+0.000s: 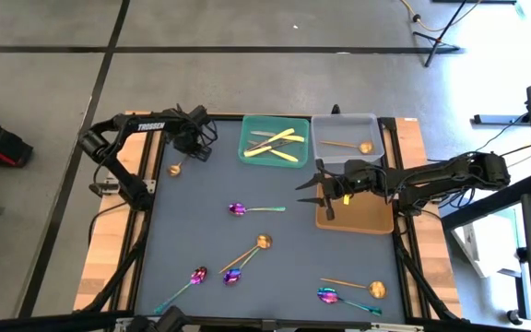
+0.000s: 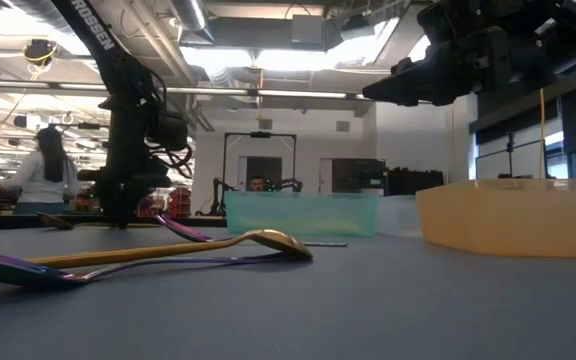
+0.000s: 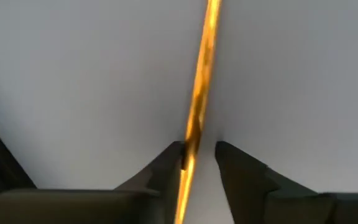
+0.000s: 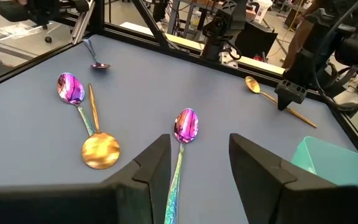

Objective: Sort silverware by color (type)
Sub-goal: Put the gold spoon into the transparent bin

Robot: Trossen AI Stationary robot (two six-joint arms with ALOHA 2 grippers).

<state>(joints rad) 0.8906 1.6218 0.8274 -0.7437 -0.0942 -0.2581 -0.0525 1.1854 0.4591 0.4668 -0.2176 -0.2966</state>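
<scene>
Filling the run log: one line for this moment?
left gripper: straddling copper spoon handle, open | right gripper: open, above orange tray | green tray: knives

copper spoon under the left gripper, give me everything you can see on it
The copper spoon is slim, shiny copper-gold metal with a small round bowl and a long thin handle. It lies flat on the grey mat near the far-left corner, left of the green tray, bowl toward the near side. The left gripper is down over the handle's middle, fingers open, straddling the handle; one looks to be touching it, not yet clamped. Nothing else touches it.
</scene>
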